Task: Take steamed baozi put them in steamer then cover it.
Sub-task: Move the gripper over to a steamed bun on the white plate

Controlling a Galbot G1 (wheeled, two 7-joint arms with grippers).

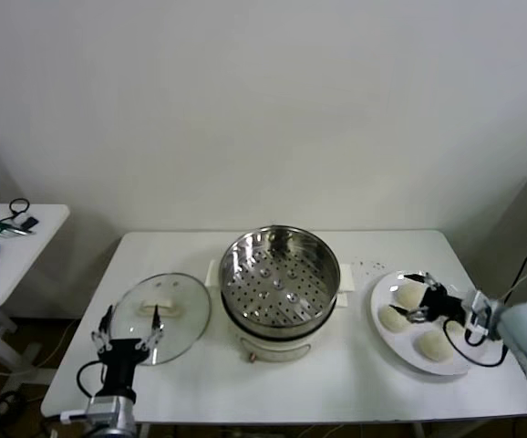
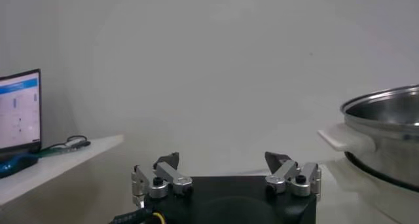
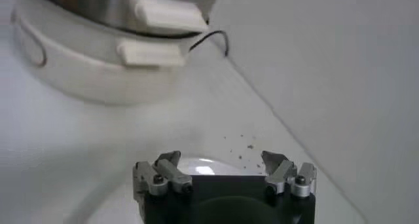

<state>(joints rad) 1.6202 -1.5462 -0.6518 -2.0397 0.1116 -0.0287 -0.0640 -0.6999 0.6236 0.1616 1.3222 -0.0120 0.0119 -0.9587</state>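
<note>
The steamer (image 1: 280, 278) stands mid-table, a shiny steel pot on a cream base, its perforated tray bare. Four steamed baozi show on a white plate (image 1: 381, 297) at the right: one at the far side (image 1: 408, 296), one at the left (image 1: 394, 318), one nearest me (image 1: 434, 344), one partly hidden under my right gripper. My right gripper (image 1: 413, 297) hangs open over the plate, its fingers either side of the far baozi. In the right wrist view that gripper (image 3: 221, 160) is open, with the steamer (image 3: 98, 22) beyond. My left gripper (image 1: 129, 321) (image 2: 224, 160) is open and empty at the near edge of the glass lid (image 1: 161, 315).
The lid lies flat to the left of the steamer (image 2: 386, 127). A side table (image 1: 8, 246) with cables and a laptop (image 2: 18, 111) stands off to the left. Dark crumbs (image 1: 364, 266) speckle the table behind the plate (image 3: 196, 165). The wall runs close behind.
</note>
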